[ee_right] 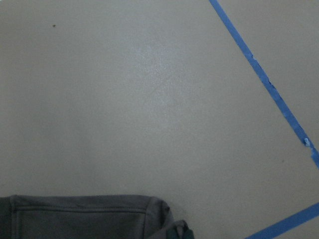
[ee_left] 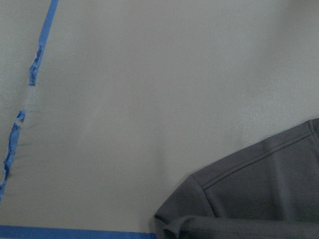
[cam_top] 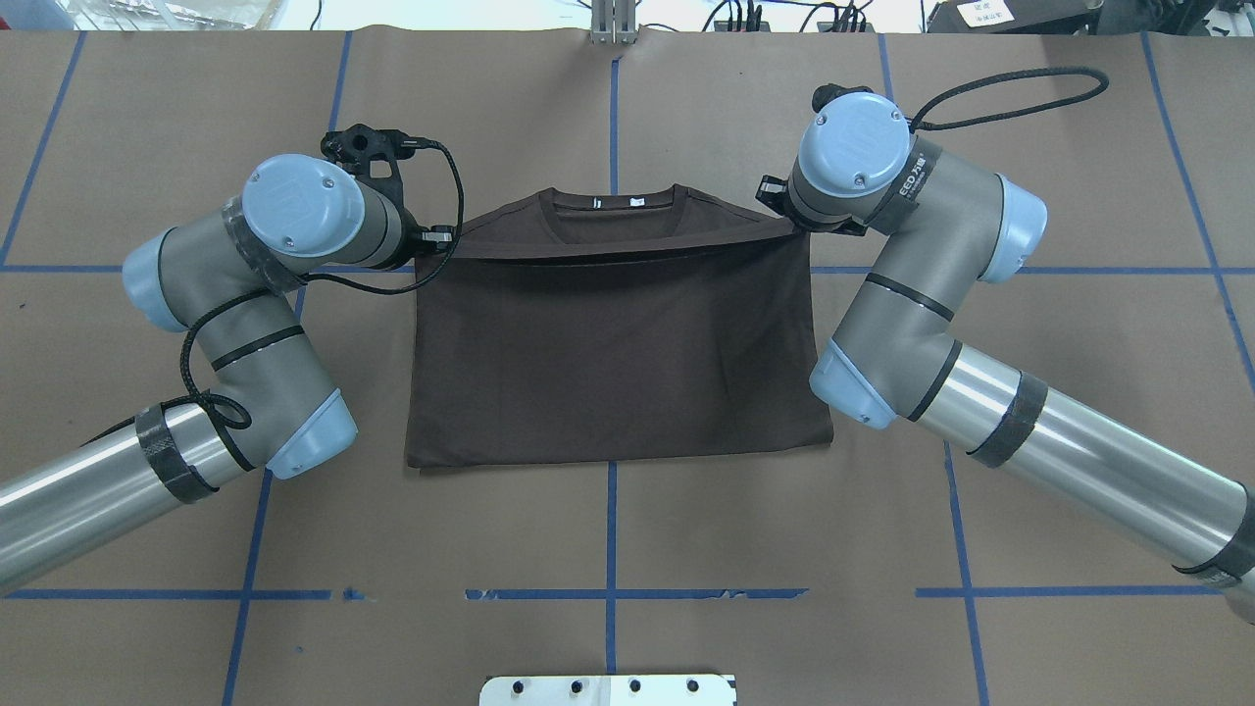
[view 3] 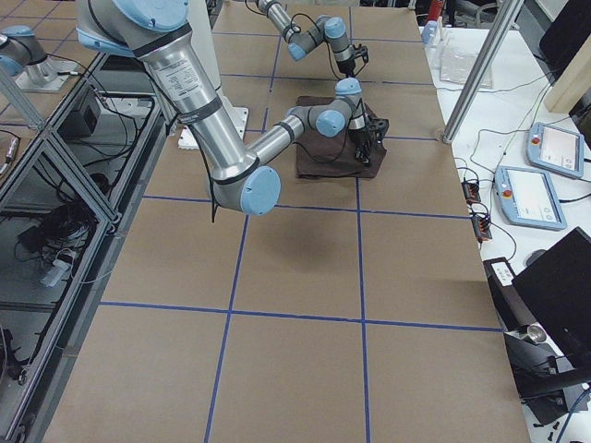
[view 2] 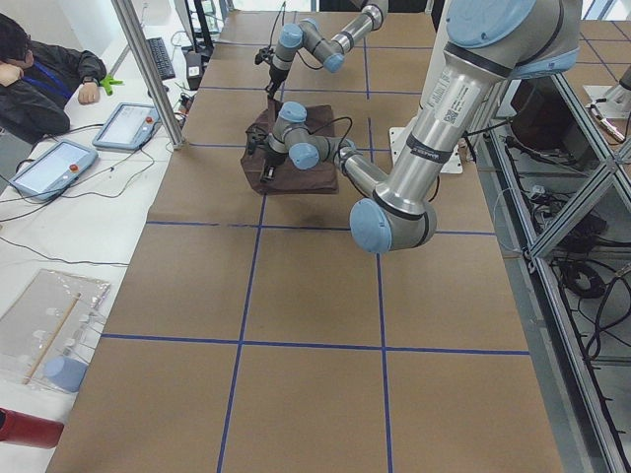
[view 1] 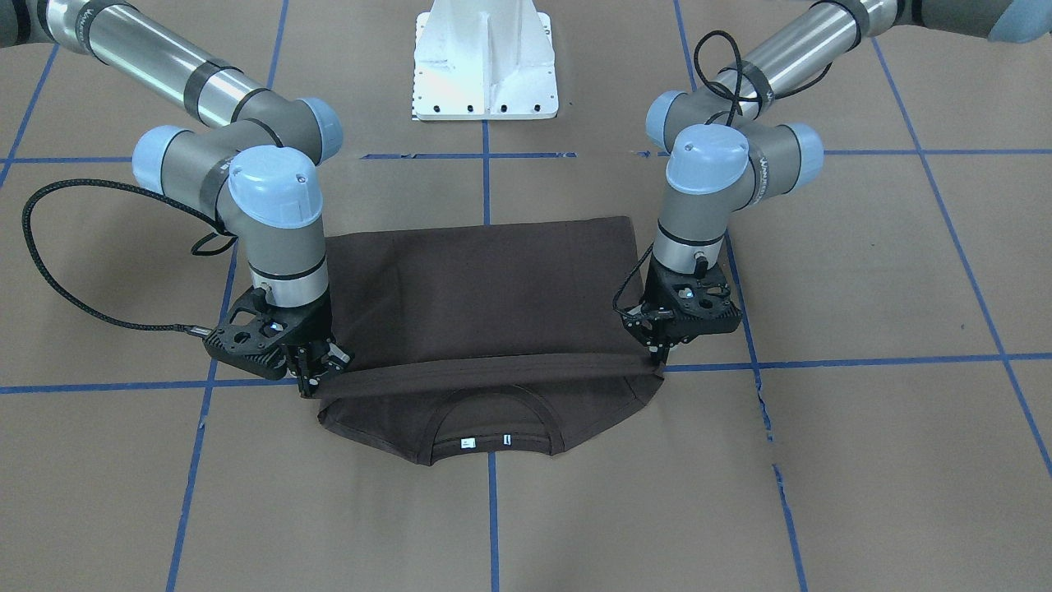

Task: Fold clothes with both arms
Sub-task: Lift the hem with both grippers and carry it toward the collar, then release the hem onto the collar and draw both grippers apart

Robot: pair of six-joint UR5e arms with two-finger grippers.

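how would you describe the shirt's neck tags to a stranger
A dark brown T-shirt lies on the table. At its collar, on the edge away from the robot's base, sit two small tags, the only white marks on the cloth.

A dark brown T-shirt [view 3: 323, 159] lies on the brown-papered desk [view 3: 295, 305], which is crossed by blue tape lines. The near right arm [view 3: 199, 101] bends over the T-shirt, and the right gripper [view 3: 367, 138] sits low at the shirt's edge away from the robot (the fingers are too small to judge). Beyond the T-shirt, the far left arm [view 3: 300, 32] hangs the left gripper [view 3: 355, 57]. A white pedestal [view 3: 238, 118] stands on the shirt's robot side. Two screened pendants [view 3: 528, 196] lie well past its opposite side.
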